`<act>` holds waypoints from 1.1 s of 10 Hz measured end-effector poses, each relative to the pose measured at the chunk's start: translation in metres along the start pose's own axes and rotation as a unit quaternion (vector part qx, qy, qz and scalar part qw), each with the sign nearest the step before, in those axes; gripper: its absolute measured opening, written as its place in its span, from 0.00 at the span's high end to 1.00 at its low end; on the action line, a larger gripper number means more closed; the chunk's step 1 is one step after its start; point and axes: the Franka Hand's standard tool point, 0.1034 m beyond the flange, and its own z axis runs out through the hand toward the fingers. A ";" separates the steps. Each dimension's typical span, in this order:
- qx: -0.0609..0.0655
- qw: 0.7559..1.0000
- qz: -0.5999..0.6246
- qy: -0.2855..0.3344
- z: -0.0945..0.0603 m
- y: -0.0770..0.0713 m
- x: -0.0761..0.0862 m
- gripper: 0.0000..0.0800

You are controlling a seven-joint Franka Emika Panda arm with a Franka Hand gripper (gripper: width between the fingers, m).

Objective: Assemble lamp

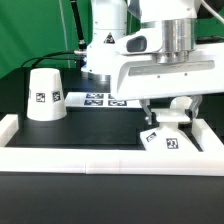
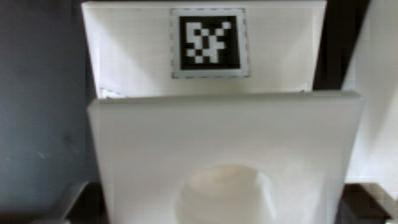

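Observation:
The flat square lamp base (image 1: pixel 166 138) is white with black-and-white tags and lies by the front rail on the exterior view's right. My gripper (image 1: pixel 168 112) stands directly over it, with one finger on each side. In the wrist view the base (image 2: pixel 214 120) fills the gap between the dark fingers (image 2: pixel 50 205), so the jaws look closed on its sides. Its round socket (image 2: pixel 231 192) and one tag (image 2: pixel 210 42) show. The cone shade (image 1: pixel 44 95) stands upright on the exterior view's left, well away from the gripper. The bulb shows between my fingers in the exterior view.
White border rails (image 1: pixel 90 153) run along the front and up both sides. The marker board (image 1: pixel 105 99) lies flat at the back centre, between the shade and the arm. The arm's body (image 1: pixel 150 55) fills the upper right.

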 end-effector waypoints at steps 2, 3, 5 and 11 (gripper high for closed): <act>0.001 1.000 -0.002 0.012 0.001 -0.005 0.014 0.33; 0.001 1.000 -0.001 0.013 0.002 -0.005 0.016 0.33; 0.004 1.000 0.022 0.017 0.003 -0.005 0.024 0.33; 0.006 0.999 0.044 0.024 0.004 -0.005 0.035 0.32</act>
